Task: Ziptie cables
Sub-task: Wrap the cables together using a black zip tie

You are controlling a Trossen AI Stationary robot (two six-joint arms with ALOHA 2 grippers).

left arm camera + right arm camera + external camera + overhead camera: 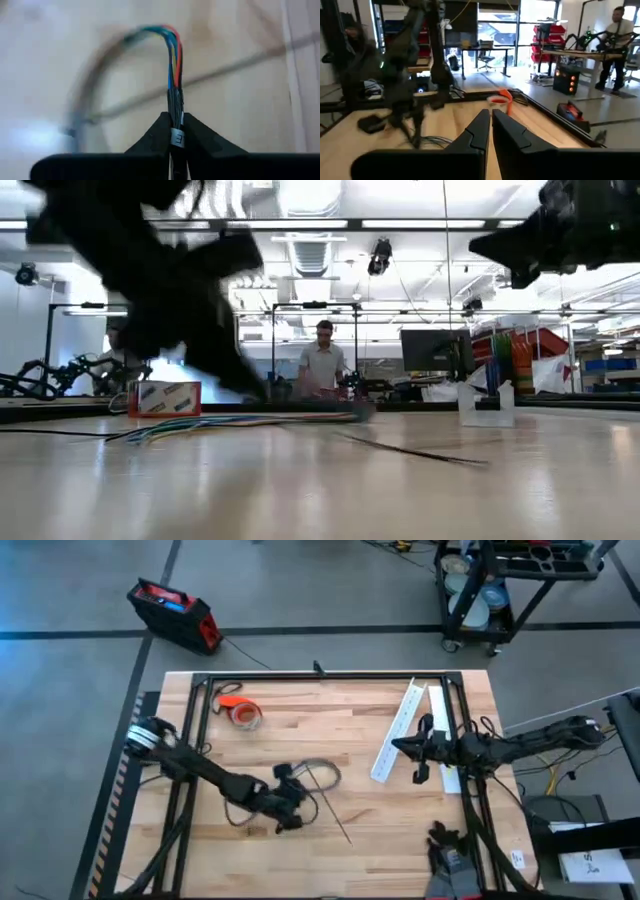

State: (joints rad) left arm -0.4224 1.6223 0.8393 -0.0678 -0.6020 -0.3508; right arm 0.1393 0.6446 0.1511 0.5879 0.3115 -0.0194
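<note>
The cables (322, 772), a bundle of blue, green, orange and dark wires, curve in a loop on the wooden table (300, 740) near its middle. My left gripper (292, 806) is shut on one end of them. The ziptie (336, 816), a thin dark strip, lies flat on the table just right of that gripper and also shows in the low view (410, 448). My right gripper (416, 752) is shut on nothing and hangs above the table, next to the white slotted channel (396, 730). My left gripper pinches the cables' dark wrapped end (175, 107) between its two fingers, beside a small white label (177, 138). The fingers come slanting down from the table's left and lie along the bundle. The wires arch away from the fingertips (197, 131), and the loop beyond (240, 422) rests on the table.
An orange tape roll (243, 713) lies at the far left of the table. A black frame (330, 677) borders the table's far side and both flanks. A dark object (450, 845) sits at the near right edge. A person (322, 362) stands in the room beyond.
</note>
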